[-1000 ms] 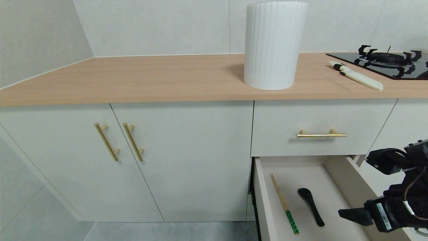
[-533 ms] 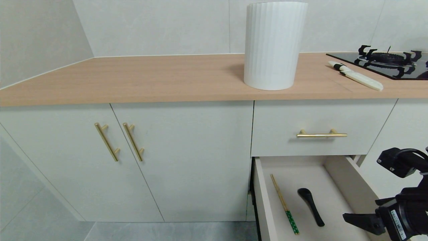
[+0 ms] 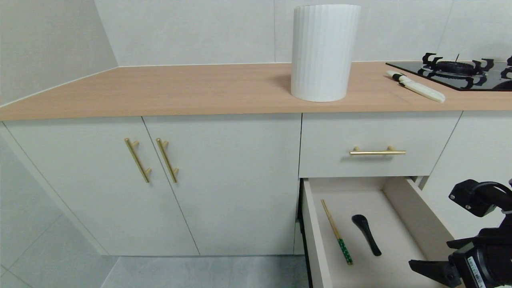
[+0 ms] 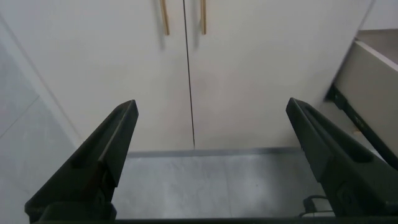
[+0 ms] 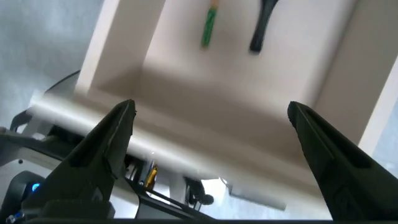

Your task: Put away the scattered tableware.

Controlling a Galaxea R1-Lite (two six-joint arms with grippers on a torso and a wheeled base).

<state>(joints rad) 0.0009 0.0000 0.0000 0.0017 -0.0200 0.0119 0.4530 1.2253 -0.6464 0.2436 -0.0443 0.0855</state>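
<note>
The lower drawer (image 3: 314, 240) stands pulled out at the bottom right of the head view. On its floor lie a pair of chopsticks (image 3: 337, 232) with green ends and, to their right, a black spoon (image 3: 366, 234). My right gripper (image 3: 434, 256) hovers open and empty at the drawer's near right corner. In the right wrist view its fingers (image 5: 106, 162) frame the drawer front (image 5: 186, 143), with the chopsticks (image 5: 209, 28) and spoon (image 5: 264, 28) beyond. A white-handled knife (image 3: 416, 86) lies on the counter beside the stove. My left gripper (image 4: 210, 106) is open and empty, facing the cupboard doors low down.
A tall white ribbed container (image 3: 322, 52) stands on the wooden counter (image 3: 180, 88). A black gas stove (image 3: 460, 72) is at the far right. The upper drawer with a gold handle (image 3: 378, 152) is closed. The double doors (image 3: 160, 180) on the left are closed too.
My right gripper has drawn back to the right. The head camera has shifted, so the whole scene sits slightly differently. Chopsticks and spoon lie unmoved.
</note>
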